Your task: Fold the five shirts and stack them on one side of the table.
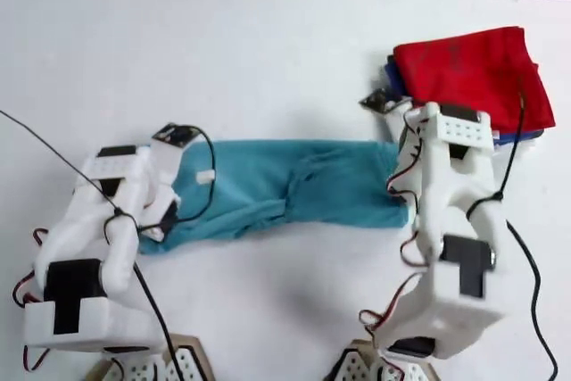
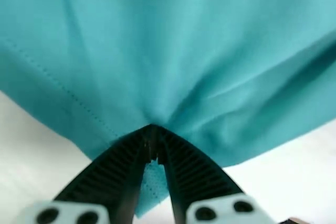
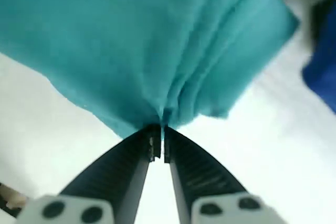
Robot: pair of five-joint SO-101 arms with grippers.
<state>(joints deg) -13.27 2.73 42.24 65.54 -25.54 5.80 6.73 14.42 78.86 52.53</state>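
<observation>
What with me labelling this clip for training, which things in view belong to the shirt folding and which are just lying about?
Belonging to the job: teal shirt, pinched at either end by the left gripper and right gripper; red shirt, folded; blue shirt under the red one.
Just there: white table; black cable trailing across it.

Soft matt cloth, the teal shirt (image 1: 285, 186); left pincer (image 2: 152, 136) ribbed, seemingly black plastic.

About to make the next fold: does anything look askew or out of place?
The teal fabric shirt, pinched by left gripper and right gripper at opposite ends, is bunched and creased mid-span rather than flat. In the stack, a blue folded shirt pokes out from under the red folded shirt.
</observation>
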